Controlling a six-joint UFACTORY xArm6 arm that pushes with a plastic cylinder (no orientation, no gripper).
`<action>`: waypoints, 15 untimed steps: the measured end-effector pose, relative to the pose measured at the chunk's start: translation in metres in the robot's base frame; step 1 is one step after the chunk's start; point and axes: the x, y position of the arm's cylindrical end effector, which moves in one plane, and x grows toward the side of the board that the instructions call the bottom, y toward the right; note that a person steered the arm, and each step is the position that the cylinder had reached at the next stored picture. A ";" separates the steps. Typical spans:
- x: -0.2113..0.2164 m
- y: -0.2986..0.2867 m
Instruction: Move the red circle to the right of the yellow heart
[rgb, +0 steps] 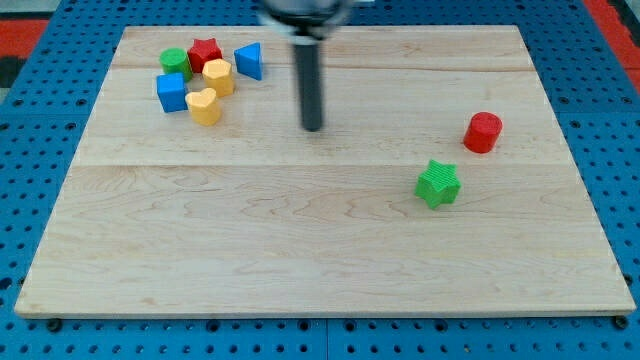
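Eight chunky blocks sit on the pale wood-grain board (300, 230); the red circle (482, 132) lies far right of the yellow heart (203, 106); the rod's tip (313, 127), gripperless, stands between them.

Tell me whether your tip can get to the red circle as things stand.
Probably yes. My tip stands on bare board to the view's left of the red circle; the green star sits below that line, apart from it.

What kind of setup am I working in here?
Likely a lab tabletop pushing rig: a wooden board on blue perforated base, small coloured blocks like the red circle, and my tip.
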 end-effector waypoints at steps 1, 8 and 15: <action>-0.042 0.083; 0.055 -0.009; -0.012 0.104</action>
